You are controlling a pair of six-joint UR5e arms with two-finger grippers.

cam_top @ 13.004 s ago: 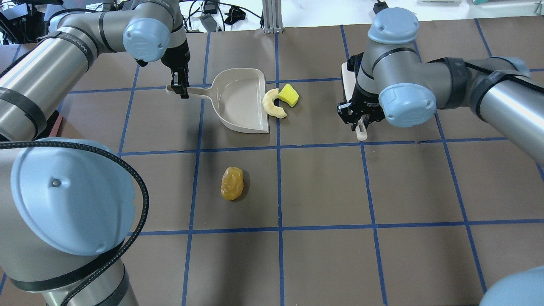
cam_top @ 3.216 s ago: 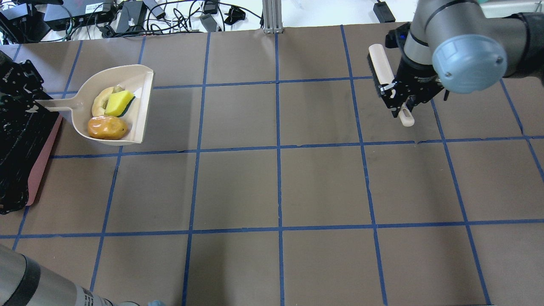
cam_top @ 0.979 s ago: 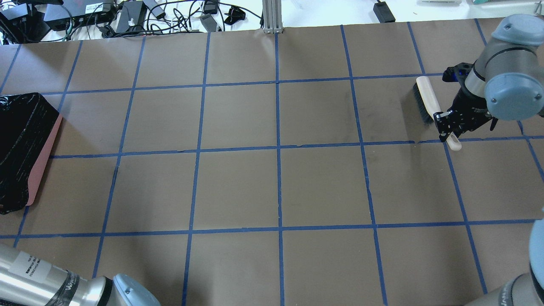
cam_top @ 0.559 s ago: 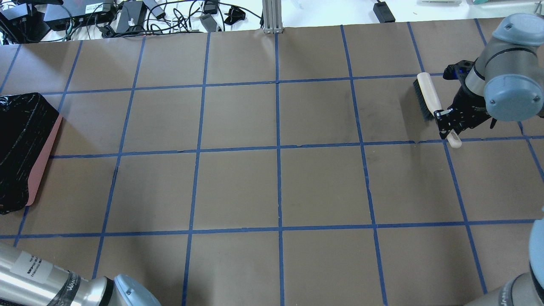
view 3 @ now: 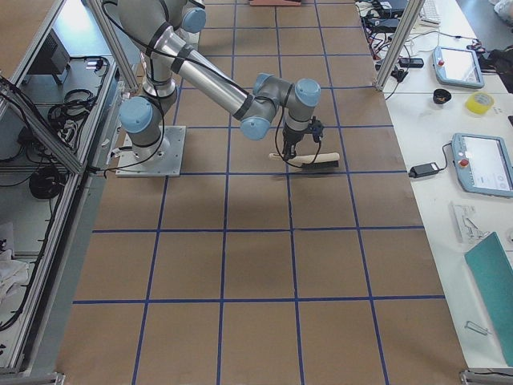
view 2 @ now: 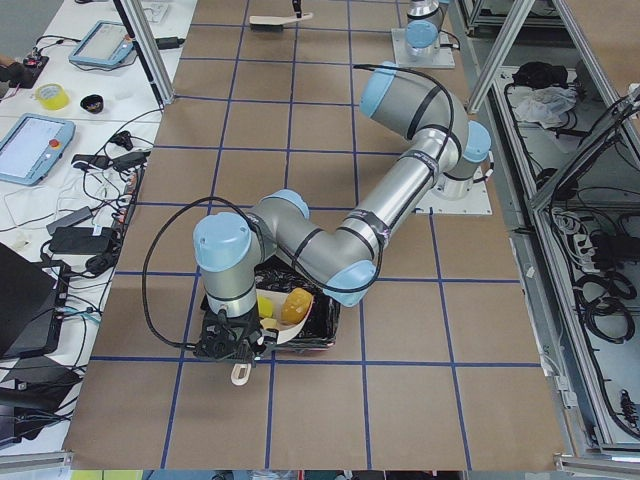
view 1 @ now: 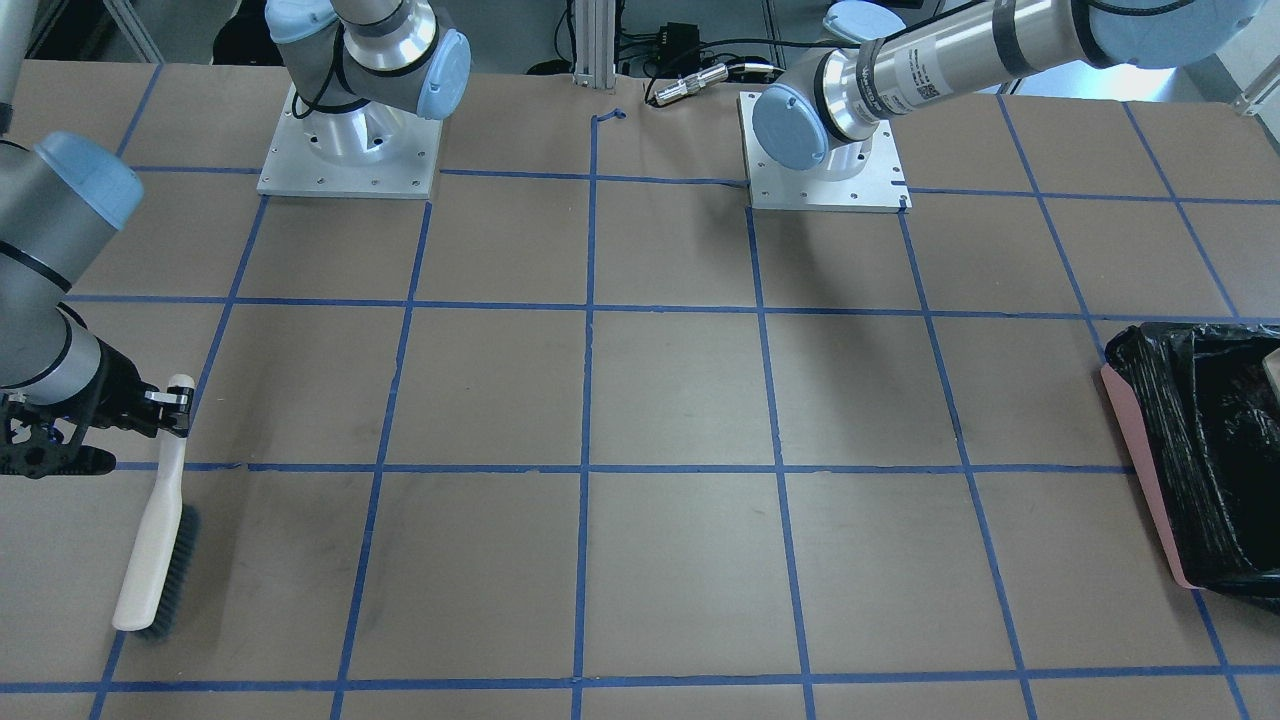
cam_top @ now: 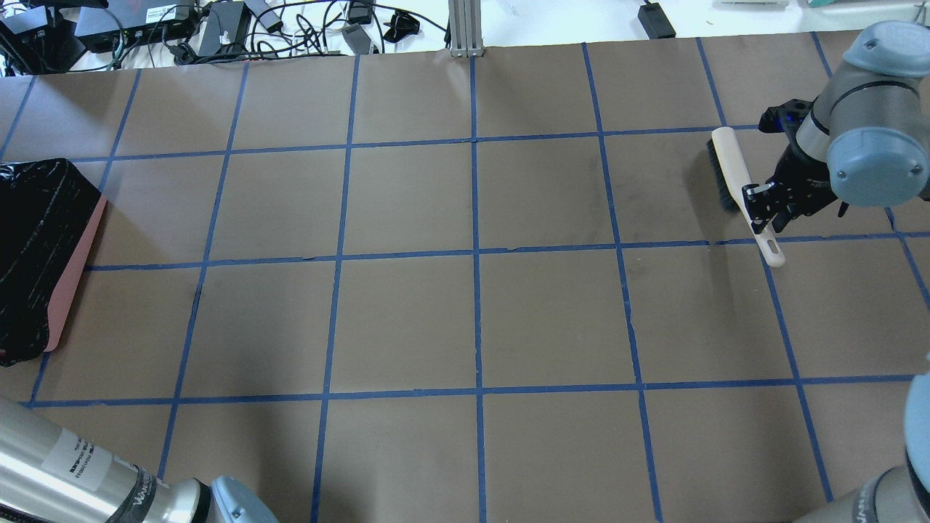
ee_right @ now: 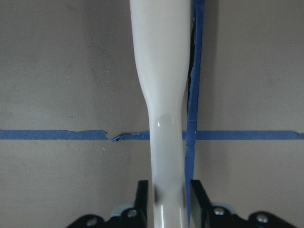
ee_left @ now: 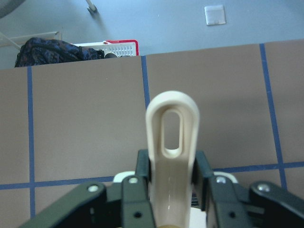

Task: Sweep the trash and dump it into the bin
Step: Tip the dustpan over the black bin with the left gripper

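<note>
My left gripper (ee_left: 171, 173) is shut on the beige dustpan's looped handle (ee_left: 171, 137). In the exterior left view it holds the dustpan (view 2: 290, 325) over the bin (view 2: 328, 318). The yellow wedge (view 2: 265, 303) and the orange-brown lump (view 2: 296, 305) show there; they lie in the pan. The cream crescent shows just below the wedge. The bin's pink wall (cam_top: 73, 276) and black bag (view 1: 1200, 450) stand at the table's left end. My right gripper (cam_top: 763, 207) is open around the cream brush handle (ee_right: 166, 118); the brush (view 1: 155, 540) lies on the table.
Cables and power supplies (cam_top: 218, 22) lie beyond the table's far edge, by an aluminium post (cam_top: 465, 29). The two arm bases (view 1: 350, 150) stand on plates. A red and white basket (ee_left: 121, 47) is on the floor past the table's end.
The dustpan with the trash has gone from the table to over the bin, out of the overhead view. In the last second the brush came down flat and the right jaws let go.
</note>
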